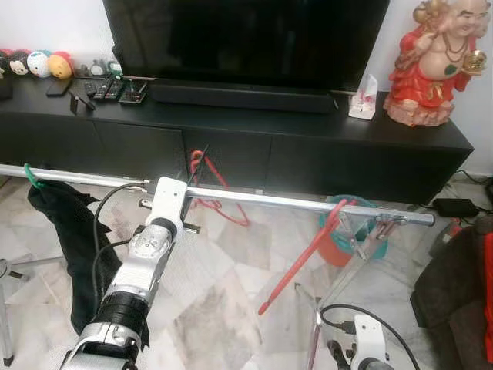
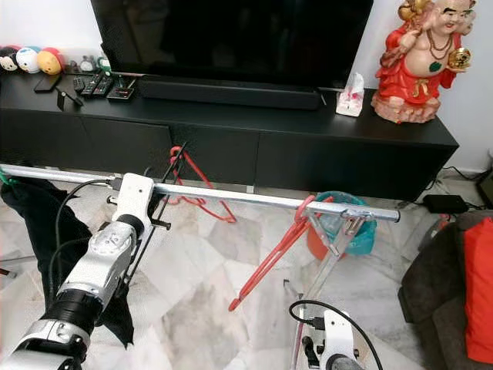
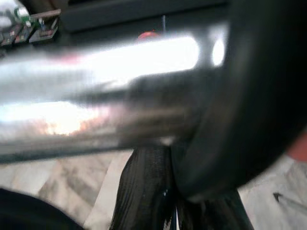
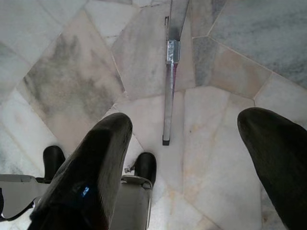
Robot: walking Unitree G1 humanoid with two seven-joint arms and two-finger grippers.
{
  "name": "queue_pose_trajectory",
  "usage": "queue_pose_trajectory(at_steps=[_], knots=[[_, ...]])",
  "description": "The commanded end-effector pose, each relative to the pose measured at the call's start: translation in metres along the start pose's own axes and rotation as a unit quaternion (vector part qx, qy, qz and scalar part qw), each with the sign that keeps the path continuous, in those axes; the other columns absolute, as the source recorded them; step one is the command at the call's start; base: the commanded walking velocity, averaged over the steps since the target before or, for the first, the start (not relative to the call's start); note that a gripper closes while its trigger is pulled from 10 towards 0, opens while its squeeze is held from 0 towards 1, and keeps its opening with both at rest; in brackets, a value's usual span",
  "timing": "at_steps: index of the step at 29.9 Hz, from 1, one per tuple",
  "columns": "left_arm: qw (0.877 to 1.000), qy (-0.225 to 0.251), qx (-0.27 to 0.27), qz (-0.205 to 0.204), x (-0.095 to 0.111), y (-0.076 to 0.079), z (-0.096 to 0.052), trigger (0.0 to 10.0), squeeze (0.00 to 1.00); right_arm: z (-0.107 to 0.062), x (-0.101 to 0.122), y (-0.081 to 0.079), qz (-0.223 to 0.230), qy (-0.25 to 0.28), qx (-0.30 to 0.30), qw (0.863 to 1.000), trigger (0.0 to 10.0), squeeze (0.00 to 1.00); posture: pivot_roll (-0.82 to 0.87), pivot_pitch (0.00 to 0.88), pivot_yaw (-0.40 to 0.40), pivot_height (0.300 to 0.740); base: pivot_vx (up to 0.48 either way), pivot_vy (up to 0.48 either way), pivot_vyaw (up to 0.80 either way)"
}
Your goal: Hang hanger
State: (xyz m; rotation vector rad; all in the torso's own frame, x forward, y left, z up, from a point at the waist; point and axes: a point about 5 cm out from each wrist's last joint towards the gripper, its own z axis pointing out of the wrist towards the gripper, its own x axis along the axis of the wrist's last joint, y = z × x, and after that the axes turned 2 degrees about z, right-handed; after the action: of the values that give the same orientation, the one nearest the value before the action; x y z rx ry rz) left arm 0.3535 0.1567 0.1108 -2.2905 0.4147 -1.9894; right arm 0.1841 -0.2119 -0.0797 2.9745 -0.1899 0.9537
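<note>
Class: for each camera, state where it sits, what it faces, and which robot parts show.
Left and right eye views: head, facing forward and down at the silver rail with the red hanger; left arm shows.
Left wrist view: along the left end effector, sharing that rail.
Right wrist view: down at the marble floor; right end effector open.

Head eyes look down at the rail (image 1: 293,202); left wrist sits close against it, apparently.

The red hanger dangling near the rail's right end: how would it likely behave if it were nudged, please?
The red hanger looks thin and light, so it would probably swing easily. It hangs tilted from the smooth metal rail, so its hook may slide along or slip off.
</note>
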Motion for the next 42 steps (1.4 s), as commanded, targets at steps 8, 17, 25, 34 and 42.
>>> queue_pose_trajectory(at_steps=[8, 17, 25, 34, 42], knots=[[0.998, -0.03, -0.038, 0.029, -0.014, 0.007, -0.002, 10.0, 0.0, 0.0, 0.0, 0.001, 0.005, 0.001, -0.001, 1.0, 10.0, 0.0, 0.01, 0.012, -0.021, 0.74, 0.0, 0.0, 0.0], [0.999, -0.013, -0.03, 0.016, -0.012, 0.002, -0.003, 10.0, 0.0, 0.0, 0.0, 0.001, 0.0, 0.0, 0.001, 1.0, 10.0, 0.0, 0.02, 0.008, -0.025, 0.74, 0.0, 0.0, 0.0], [0.999, -0.011, -0.046, 0.013, -0.014, 0.006, -0.003, 10.0, 1.0, 0.0, -0.001, 0.001, 0.0, 0.0, 0.0, 1.0, 10.0, 0.0, 0.01, 0.0, -0.021, 0.74, 0.0, 0.0, 0.0], [0.999, 0.004, -0.039, 0.011, -0.014, -0.004, -0.011, 10.0, 1.0, 0.0, -0.001, 0.001, -0.001, -0.001, 0.0, 1.0, 10.0, 0.0, 0.01, 0.0, -0.019, 0.74, 0.0, 0.0, 0.0], [0.998, 0.005, -0.056, 0.025, -0.016, -0.006, -0.02, 10.0, 1.0, 0.0, -0.001, 0.001, -0.002, -0.001, 0.001, 1.0, 10.0, 0.0, 0.01, 0.0, -0.024, 0.74, 0.0, 0.0, 0.0]])
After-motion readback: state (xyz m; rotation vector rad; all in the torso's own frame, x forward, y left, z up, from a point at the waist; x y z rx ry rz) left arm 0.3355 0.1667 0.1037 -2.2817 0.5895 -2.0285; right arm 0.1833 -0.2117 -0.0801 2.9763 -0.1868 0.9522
